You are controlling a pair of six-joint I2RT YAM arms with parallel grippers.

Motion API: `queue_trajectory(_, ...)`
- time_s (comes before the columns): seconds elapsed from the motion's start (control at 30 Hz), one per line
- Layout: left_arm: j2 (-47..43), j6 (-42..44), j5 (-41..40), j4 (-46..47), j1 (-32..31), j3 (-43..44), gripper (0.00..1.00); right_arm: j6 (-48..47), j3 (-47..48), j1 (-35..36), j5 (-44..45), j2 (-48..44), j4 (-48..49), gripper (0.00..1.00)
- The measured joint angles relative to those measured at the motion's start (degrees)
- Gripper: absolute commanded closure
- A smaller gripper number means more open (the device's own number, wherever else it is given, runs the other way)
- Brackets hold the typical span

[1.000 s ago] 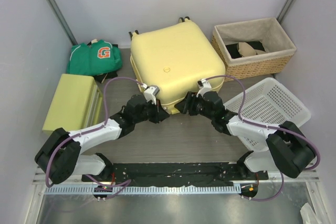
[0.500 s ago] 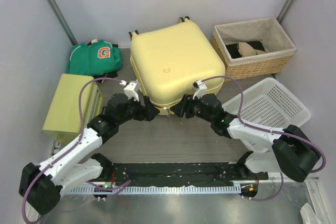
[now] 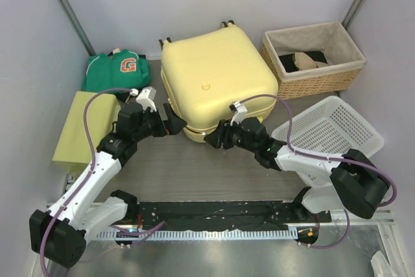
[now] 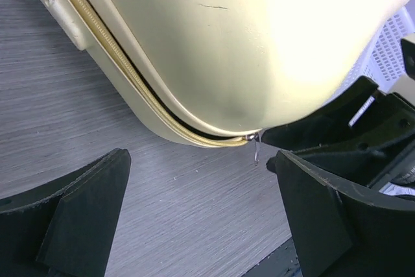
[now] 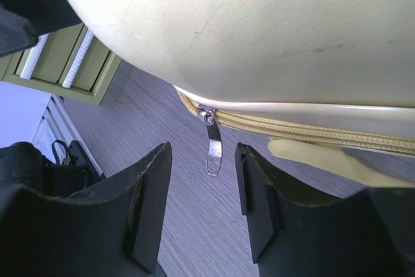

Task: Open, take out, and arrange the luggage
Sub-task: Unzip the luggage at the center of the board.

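The pale yellow luggage (image 3: pixel 217 76) lies flat and shut at the back centre of the table. My left gripper (image 3: pixel 174 123) is open wide by its front left edge, with nothing between the fingers (image 4: pixel 84 205). In the left wrist view the zip seam (image 4: pixel 117 63) runs round the shell to a metal pull (image 4: pixel 256 150). My right gripper (image 3: pixel 211 139) is at the front corner, open about halfway. In the right wrist view the zipper pull (image 5: pixel 213 144) hangs in the gap of the right gripper (image 5: pixel 202 160), touching neither finger.
A green jersey (image 3: pixel 117 69) lies at the back left, with a yellow-green box (image 3: pixel 87 124) in front of it. A wicker basket (image 3: pixel 311 56) holding items stands at the back right. A white plastic basket (image 3: pixel 331 131) sits just behind my right arm.
My left gripper went from shut to wide open and drew back leftward from the luggage's front corner. My right gripper slid left along the front edge, its jaws narrowing a little.
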Motion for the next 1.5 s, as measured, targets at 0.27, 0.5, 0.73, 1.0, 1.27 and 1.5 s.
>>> queue_trajectory(0.27,3.6,-2.7,-1.0,1.0,0.5,-1.7,0.08,0.1,0.3,1.4,0.1,1.9,0.5,0.63)
queue_trajectory(0.5,2.4,-4.3,-2.7,1.3,1.1,-4.6,0.13,0.1,1.0,1.5,1.0,3.5,0.5,0.99)
queue_trajectory(0.73,4.8,-4.6,-4.2,2.3,1.5,-4.6,0.15,-2.4,4.3,4.3,8.4,3.4,-5.8,0.99)
queue_trajectory(1.0,10.6,-5.7,-4.8,5.7,2.2,-4.7,0.18,-4.8,7.5,7.1,17.2,2.6,-13.7,0.99)
queue_trajectory(1.27,14.4,-7.3,-3.2,9.0,2.5,-4.6,0.20,-5.5,7.5,7.1,19.7,1.4,-16.0,0.99)
queue_trajectory(1.5,14.5,-8.3,-3.0,9.4,2.7,-5.0,0.14,-5.4,7.5,7.1,19.7,1.5,-15.8,0.99)
